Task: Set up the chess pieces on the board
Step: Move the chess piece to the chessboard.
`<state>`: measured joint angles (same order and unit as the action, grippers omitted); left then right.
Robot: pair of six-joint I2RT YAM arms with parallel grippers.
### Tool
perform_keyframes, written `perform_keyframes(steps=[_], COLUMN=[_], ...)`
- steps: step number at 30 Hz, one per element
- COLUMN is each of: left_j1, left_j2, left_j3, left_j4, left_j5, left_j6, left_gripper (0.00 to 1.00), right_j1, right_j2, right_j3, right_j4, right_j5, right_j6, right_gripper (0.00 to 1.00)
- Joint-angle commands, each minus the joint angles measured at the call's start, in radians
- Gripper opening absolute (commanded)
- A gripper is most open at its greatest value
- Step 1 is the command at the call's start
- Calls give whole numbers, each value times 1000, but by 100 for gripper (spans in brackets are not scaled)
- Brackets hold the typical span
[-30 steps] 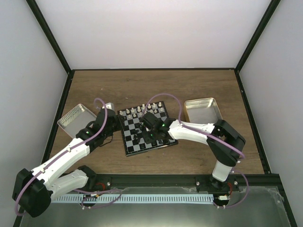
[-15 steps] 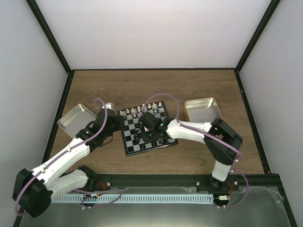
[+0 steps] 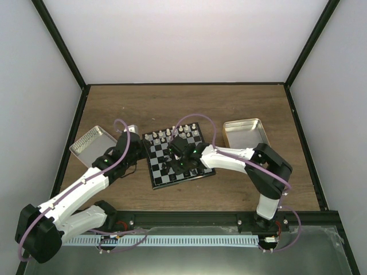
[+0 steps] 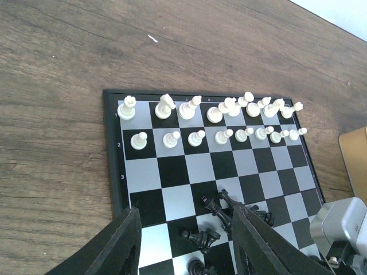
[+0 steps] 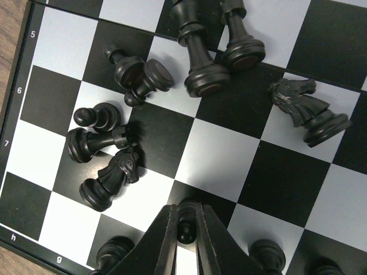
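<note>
Change: right gripper (image 5: 184, 228) is drifting slightly toward the left arm over the board (image 4: 112, 149) during the last second. Its jaws are narrow, pinching one black pawn (image 5: 184, 224), so it's probably carrying it to its square. The other black chess pieces (image 5: 200, 69) are mostly lying tumbled just ahead of its fingers, unplaced. The left gripper (image 4: 184, 213) is hanging wide and empty at the board's edge, with white pieces (image 4: 212, 117) standing in rows beyond it. Writing: edge marks 1, 2, 3; 5, 6, 7; g, h. No brand visible.

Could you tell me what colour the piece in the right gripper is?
The piece is black, clearest in the right wrist view.
</note>
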<state>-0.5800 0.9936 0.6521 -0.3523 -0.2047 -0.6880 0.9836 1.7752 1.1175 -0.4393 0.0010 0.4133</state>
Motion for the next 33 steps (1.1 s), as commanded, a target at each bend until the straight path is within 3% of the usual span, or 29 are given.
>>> perform_keyframes(steps=[1, 21, 33], left_j1=[6, 6, 6], left_j2=[-3, 16, 9], left_j3=[-13, -10, -10], left_j4=[17, 30, 24], left_j5=[-1, 2, 2], left_j6=[-1, 4, 6], left_gripper=[46, 46, 46], right_j1=[6, 6, 6], right_j2=[-21, -26, -51], right_j3=[3, 13, 50], right_j4=[-12, -71, -44], right_j5=[39, 10, 29], right_j6=[9, -28, 5], right_gripper=[10, 11, 30])
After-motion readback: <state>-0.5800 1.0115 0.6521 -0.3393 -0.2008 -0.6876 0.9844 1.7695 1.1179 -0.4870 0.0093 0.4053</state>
